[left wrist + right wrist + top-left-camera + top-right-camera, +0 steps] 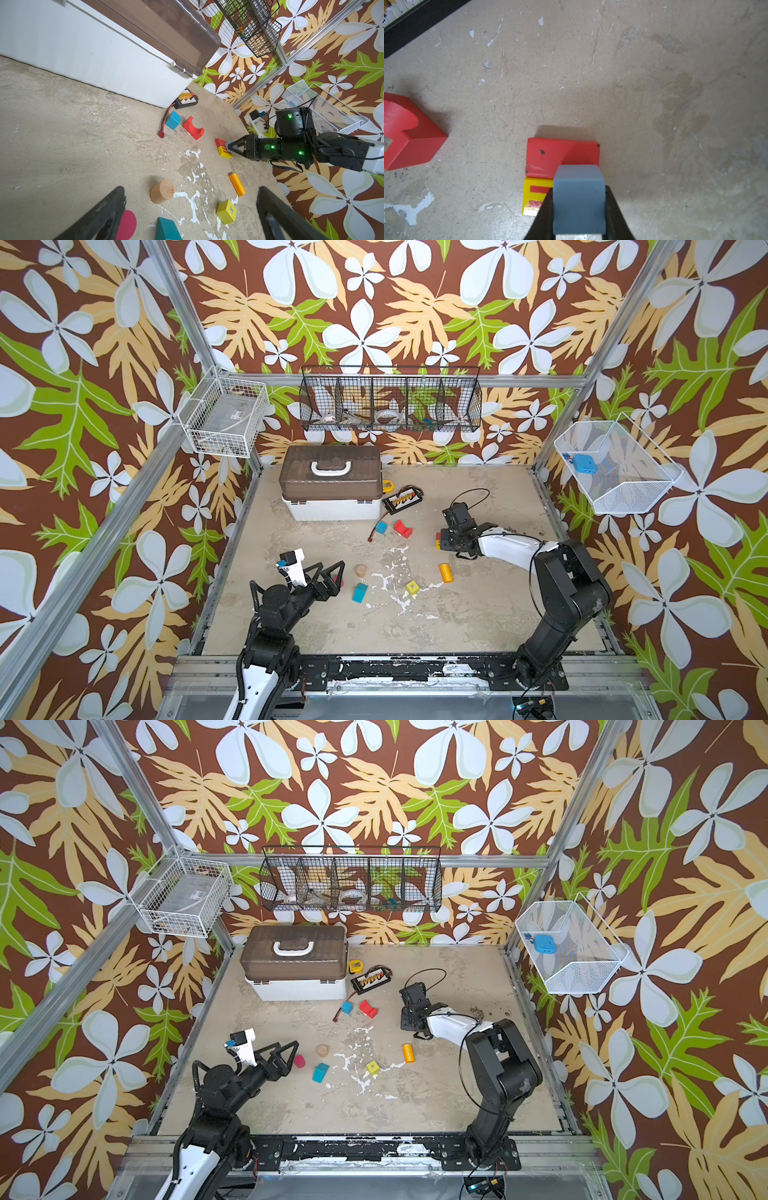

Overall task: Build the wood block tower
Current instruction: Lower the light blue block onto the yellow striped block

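Observation:
A red block point(550, 158) and a yellow block point(534, 197) lie side by side at the right of the floor, also seen in the left wrist view. My right gripper point(579, 207) is shut on a grey-blue block point(579, 193) just over that pair's end; whether they touch I cannot tell. My left gripper point(191, 189) is open and empty beside a pink cylinder point(299, 1061). Loose on the floor lie a tan cylinder point(361, 570), a teal block point(360, 592), a yellow cube point(412, 587), an orange bar point(445, 573), a blue cube point(381, 527) and a red arch point(403, 528).
A white case with a brown lid point(330, 485) stands at the back left. Next to it lie a black connector board point(402, 499) with a red wire and a yellow tape measure point(387, 486). Wire baskets point(390, 400) hang on the walls.

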`<state>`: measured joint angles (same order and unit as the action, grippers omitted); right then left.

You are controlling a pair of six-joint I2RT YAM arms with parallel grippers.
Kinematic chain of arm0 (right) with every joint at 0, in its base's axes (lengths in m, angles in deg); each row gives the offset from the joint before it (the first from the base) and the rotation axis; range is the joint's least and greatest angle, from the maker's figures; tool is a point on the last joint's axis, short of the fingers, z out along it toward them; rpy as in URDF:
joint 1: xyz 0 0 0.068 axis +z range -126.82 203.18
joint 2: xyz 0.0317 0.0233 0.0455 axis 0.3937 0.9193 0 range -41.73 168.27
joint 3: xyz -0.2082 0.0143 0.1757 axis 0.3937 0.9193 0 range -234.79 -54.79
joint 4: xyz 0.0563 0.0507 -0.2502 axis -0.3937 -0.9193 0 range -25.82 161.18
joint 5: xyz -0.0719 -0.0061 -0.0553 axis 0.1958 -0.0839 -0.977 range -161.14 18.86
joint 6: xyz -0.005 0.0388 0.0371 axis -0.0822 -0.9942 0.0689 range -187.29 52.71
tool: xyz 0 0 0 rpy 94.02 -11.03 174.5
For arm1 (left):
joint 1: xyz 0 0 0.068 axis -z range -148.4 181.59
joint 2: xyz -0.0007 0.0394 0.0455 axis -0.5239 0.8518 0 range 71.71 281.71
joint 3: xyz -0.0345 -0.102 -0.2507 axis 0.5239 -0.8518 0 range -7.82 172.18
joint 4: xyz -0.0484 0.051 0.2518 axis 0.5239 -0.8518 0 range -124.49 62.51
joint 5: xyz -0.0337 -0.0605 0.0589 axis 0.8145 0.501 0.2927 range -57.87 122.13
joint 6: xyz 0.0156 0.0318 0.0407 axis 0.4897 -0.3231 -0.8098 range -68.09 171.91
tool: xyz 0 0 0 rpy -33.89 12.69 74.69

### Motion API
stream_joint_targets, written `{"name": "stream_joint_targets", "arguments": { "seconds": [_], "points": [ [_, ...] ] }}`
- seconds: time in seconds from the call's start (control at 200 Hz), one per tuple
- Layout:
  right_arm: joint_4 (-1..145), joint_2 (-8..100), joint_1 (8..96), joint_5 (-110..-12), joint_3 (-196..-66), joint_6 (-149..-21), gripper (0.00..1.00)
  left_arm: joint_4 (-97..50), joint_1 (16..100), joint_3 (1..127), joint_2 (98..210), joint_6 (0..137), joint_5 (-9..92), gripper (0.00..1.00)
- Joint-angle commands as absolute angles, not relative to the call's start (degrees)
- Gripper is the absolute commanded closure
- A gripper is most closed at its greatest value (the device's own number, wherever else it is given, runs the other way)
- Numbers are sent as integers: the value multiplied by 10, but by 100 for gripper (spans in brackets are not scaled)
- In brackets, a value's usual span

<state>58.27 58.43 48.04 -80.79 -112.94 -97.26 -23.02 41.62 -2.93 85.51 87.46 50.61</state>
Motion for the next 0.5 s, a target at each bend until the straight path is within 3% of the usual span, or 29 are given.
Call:
{"name": "stream_joint_targets", "arguments": {
  "seconds": [0.0, 0.495],
  "points": [
    [583, 589, 481, -807, -1132, -978, 74, -225, 417, -24, 854, 869, 505, 0],
    [582, 577, 481, -797, -1128, -983, 61, -225, 417, -24, 854, 870, 504, 0]
  ]
}}
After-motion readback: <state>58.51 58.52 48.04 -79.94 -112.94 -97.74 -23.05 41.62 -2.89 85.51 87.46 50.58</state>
